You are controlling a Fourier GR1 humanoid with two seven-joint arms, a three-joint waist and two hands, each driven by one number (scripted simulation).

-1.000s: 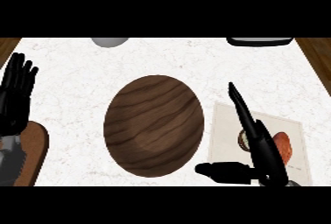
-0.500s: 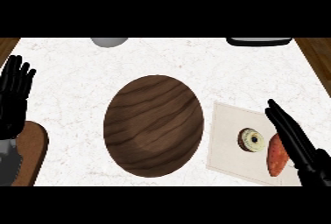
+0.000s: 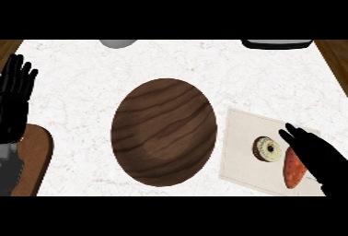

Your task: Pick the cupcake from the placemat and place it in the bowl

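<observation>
So the right hand has pulled back down toward the near edge and out to the right (fingers laid flatter, not poking up like a second ago), and the cupcake it was covering now shows on the placemat.

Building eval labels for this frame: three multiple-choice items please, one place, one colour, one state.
1. The large oval wooden bowl is: A dark brown, B white, C green.
2. The small round cupcake lies: A in the bowl, B on the pale square placemat, C under the bowl.
3. The black right hand is: A curled round the cupcake, B open beside the cupcake, C out of view.
Key: A, brown grain shows; B, it sits on the mat; B, fingers straight, cupcake uncovered.
</observation>
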